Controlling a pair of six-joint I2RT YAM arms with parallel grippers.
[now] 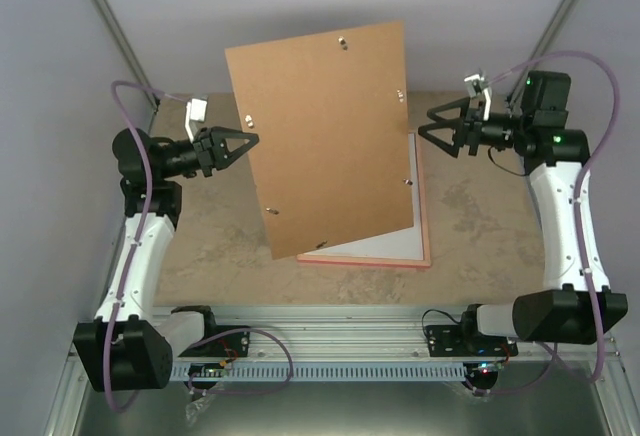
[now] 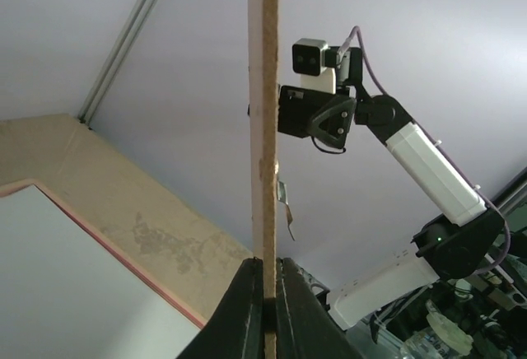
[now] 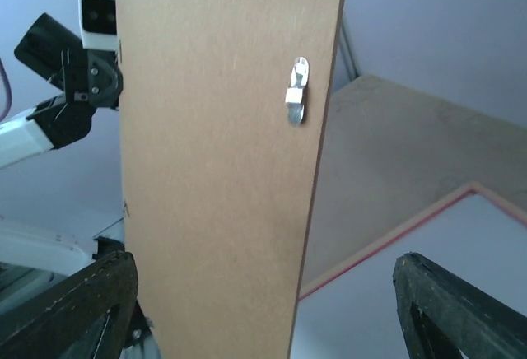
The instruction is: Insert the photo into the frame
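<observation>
Left gripper point(image 1: 250, 140): at the left of the overhead view, clamped shut on the left edge of the backing board point(image 1: 330, 136).
Backing board: brown, raised off the table point(image 1: 480, 216) and tilted, filling the centre; we see a small metal clip point(image 3: 296, 91) near its edge.
Right gripper point(image 1: 427, 123): upper right, jaws spread wide, just beside the board's right edge, holding nothing.
Frame point(image 1: 370, 261): pink, flat on the table at lower centre, partly behind the board.
Inside the frame: we see only a plain white surface point(image 1: 385, 244); the rest is covered.
Photo: we cannot see it in any view.
</observation>
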